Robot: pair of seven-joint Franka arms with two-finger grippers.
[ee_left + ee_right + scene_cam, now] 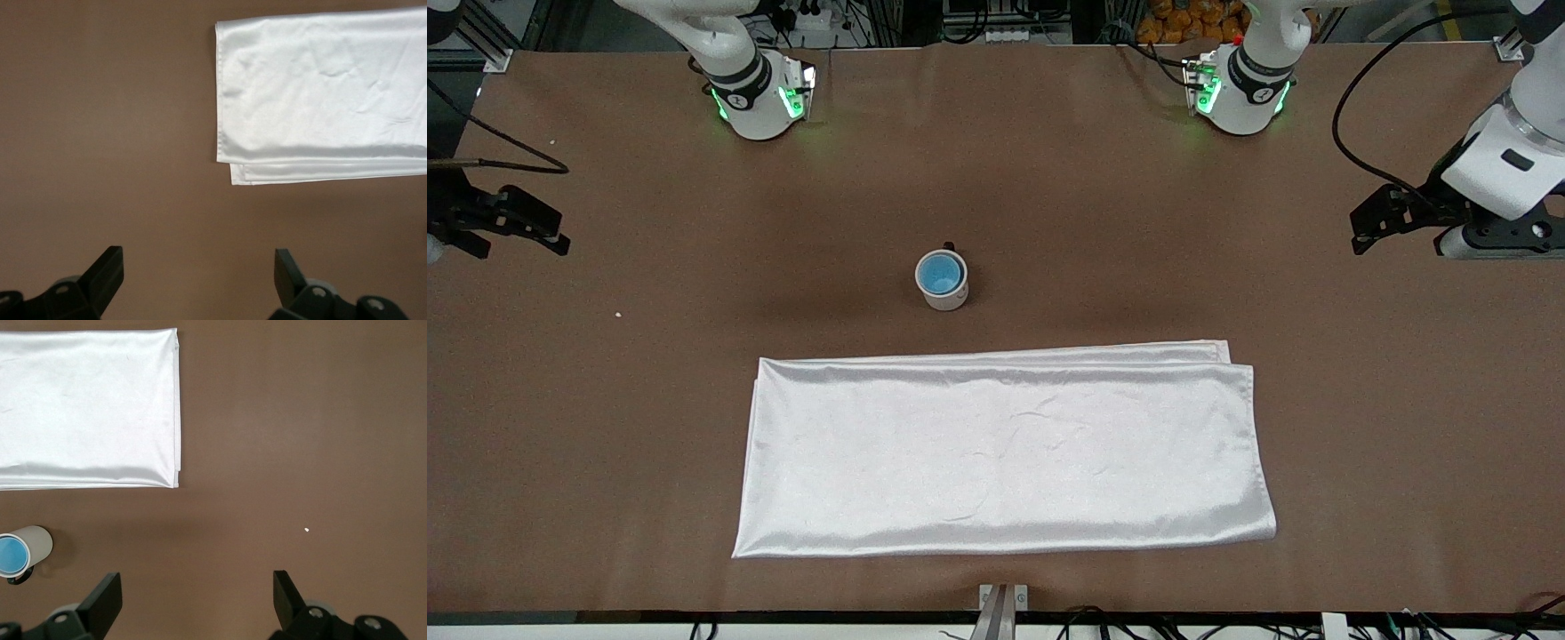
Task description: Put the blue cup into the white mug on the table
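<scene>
The blue cup (941, 272) sits upright inside the white mug (944, 299) at the middle of the brown table (1138, 222), the mug's small dark handle toward the robots' bases. Both also show in the right wrist view, the cup (10, 557) inside the mug (35, 543). My right gripper (562, 233) (197, 590) is open and empty over the right arm's end of the table, well apart from the mug. My left gripper (1360, 233) (199, 267) is open and empty over the left arm's end. The mug does not show in the left wrist view.
A folded shiny white cloth (1005, 453) lies flat, nearer to the front camera than the mug; it also shows in the left wrist view (320, 93) and the right wrist view (87, 407). A tiny white speck (618, 314) lies toward the right arm's end.
</scene>
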